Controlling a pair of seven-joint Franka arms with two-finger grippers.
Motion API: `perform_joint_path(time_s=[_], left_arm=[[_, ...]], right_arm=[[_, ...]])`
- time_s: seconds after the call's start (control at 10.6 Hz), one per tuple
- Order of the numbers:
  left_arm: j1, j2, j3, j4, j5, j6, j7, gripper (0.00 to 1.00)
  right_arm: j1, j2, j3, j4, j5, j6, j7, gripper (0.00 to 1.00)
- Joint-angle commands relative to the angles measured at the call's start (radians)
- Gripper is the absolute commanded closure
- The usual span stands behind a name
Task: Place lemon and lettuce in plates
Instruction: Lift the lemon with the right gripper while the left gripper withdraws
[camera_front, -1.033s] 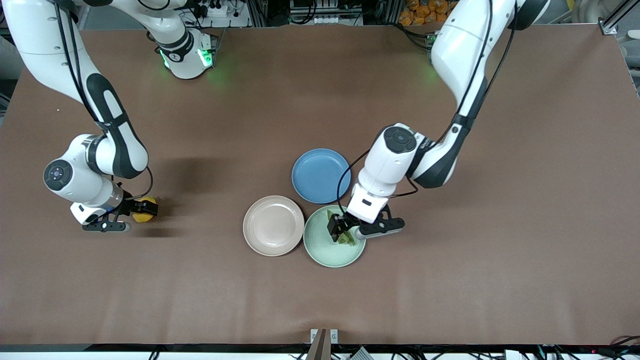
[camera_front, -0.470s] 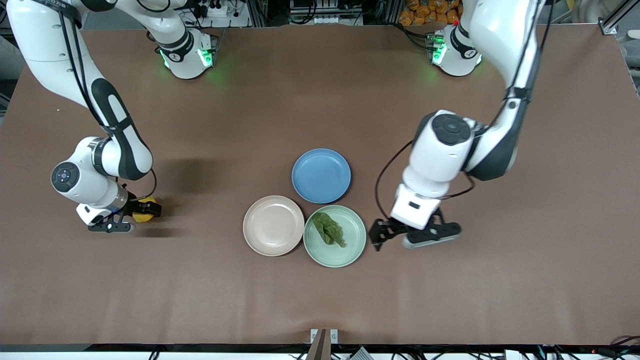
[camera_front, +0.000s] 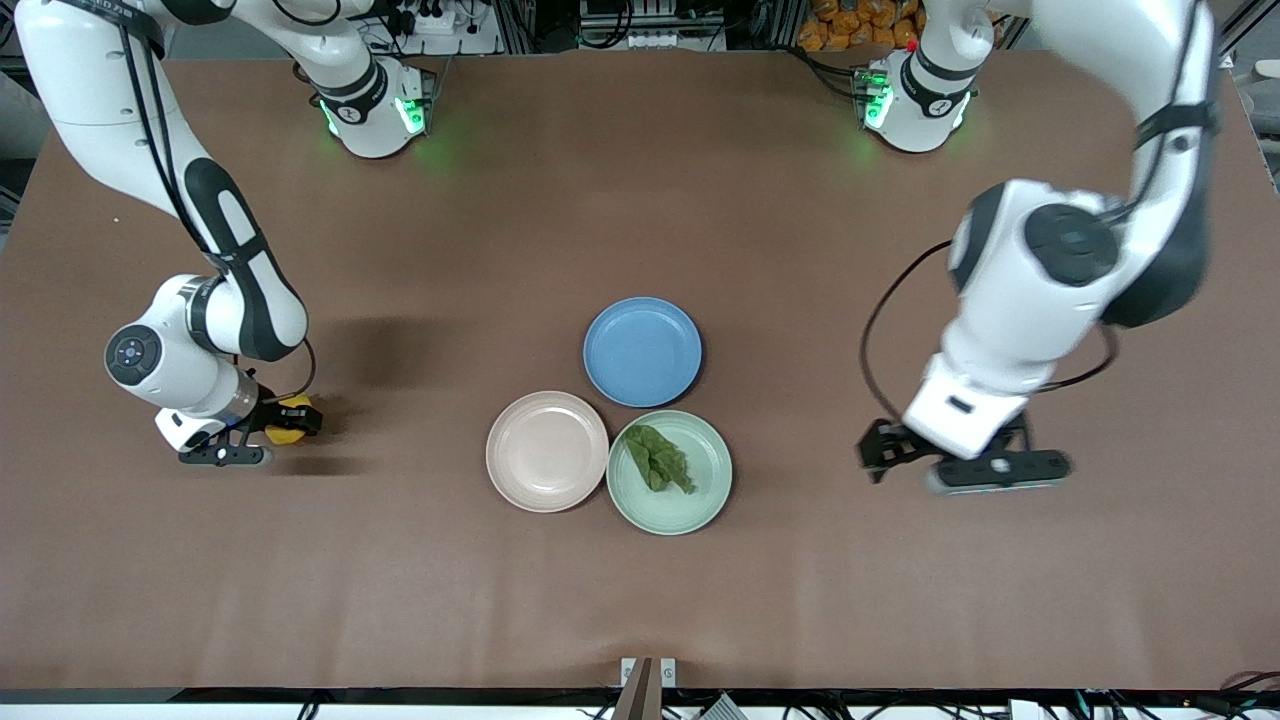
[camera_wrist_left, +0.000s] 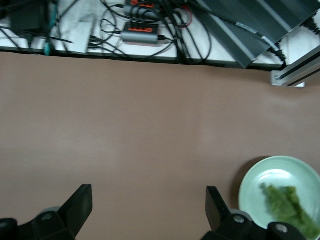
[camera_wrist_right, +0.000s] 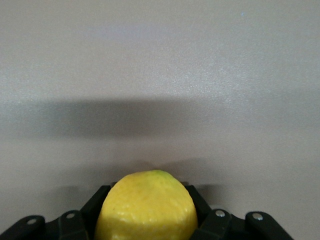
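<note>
The dark green lettuce (camera_front: 660, 458) lies in the mint green plate (camera_front: 700, 500); both also show in the left wrist view, the lettuce (camera_wrist_left: 291, 204) on the plate (camera_wrist_left: 267, 175). The beige-pink plate (camera_front: 547, 451) beside it holds nothing. My left gripper (camera_front: 878, 455) is open and empty, over bare table toward the left arm's end, apart from the plates; its spread jaws show in the left wrist view (camera_wrist_left: 148, 210). My right gripper (camera_front: 292, 420) is shut on the yellow lemon (camera_front: 283, 435), low at the table toward the right arm's end. The lemon (camera_wrist_right: 147, 207) fills the jaws in the right wrist view.
A blue plate (camera_front: 642, 351) with nothing on it touches the green plate, farther from the front camera. The brown table (camera_front: 640, 600) is bare between the lemon and the plates. Cables and a power strip (camera_wrist_left: 140, 35) lie past the table edge.
My left gripper let go of the lettuce in the green plate and drew away toward the left arm's end of the table. My right gripper, holding the lemon, barely shifted.
</note>
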Motion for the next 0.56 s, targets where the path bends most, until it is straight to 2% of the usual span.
perform_joint_path(time_s=[0.0,0.19,0.28,0.47], left_arm=[[0.076,-0.106,-0.015,-0.03,0.002,-0.151,0.171,0.0],[0.114,-0.159,-0.016,-0.03,-0.027,-0.26,0.237,0.0],[0.122,-0.187,-0.012,-0.03,-0.068,-0.326,0.257,0.0],[0.131,-0.25,-0.012,-0.031,-0.074,-0.456,0.262,0.0]], right_arm=[[0.001,0.005,0.008,0.049,0.019,-0.056,-0.014,0.38],[0.0,0.007,0.008,0.121,0.019,-0.179,-0.014,0.41],[0.001,0.007,0.008,0.146,0.019,-0.214,-0.016,0.41],[0.007,0.005,0.011,0.175,0.017,-0.253,-0.029,0.41]])
